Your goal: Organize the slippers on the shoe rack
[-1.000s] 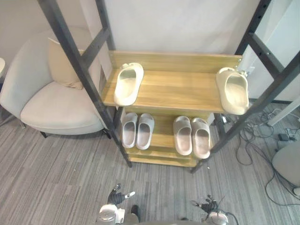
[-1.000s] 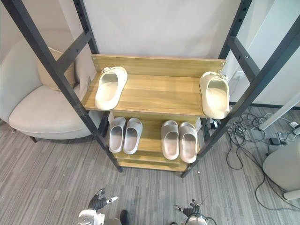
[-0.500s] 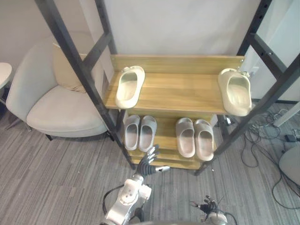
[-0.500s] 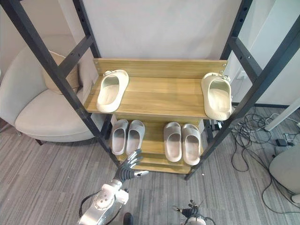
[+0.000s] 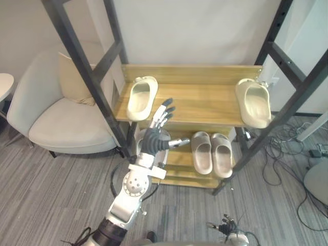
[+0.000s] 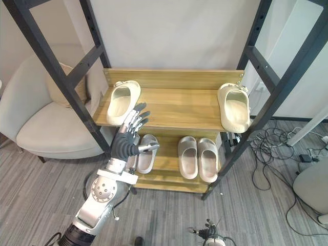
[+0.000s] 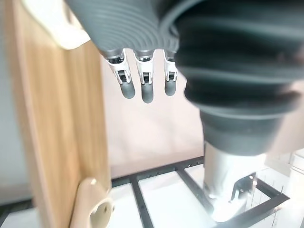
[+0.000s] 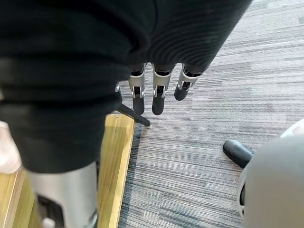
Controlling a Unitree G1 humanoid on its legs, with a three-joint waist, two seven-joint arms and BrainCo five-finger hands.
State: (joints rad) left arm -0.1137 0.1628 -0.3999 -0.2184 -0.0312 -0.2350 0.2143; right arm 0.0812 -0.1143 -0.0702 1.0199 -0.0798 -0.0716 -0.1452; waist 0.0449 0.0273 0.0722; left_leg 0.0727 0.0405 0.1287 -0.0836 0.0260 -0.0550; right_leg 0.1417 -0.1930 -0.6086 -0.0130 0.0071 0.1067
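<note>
Two cream slippers lie far apart on the wooden top shelf (image 5: 200, 102) of the shoe rack, one at its left end (image 5: 141, 97) and one at its right end (image 5: 254, 101). On the lower shelf sit a grey pair on the right (image 5: 211, 152) and another grey pair on the left (image 6: 146, 152), partly hidden behind my left hand (image 5: 152, 142). That hand is raised in front of the top shelf's front edge, just right of the left cream slipper, open with fingers (image 7: 145, 85) straight and holding nothing. My right hand (image 8: 159, 92) hangs low over the floor, open and empty.
A cream armchair (image 5: 61, 118) with a cushion stands left of the rack. Dark slanted metal posts (image 5: 84, 72) frame the rack on both sides. Loose cables (image 5: 287, 154) lie on the grey floor to the right, near a grey rounded seat (image 5: 318, 179).
My left arm has risen from near the floor to the top shelf's front edge, fingers spread. The view has shifted a little. The right hand stays low.
</note>
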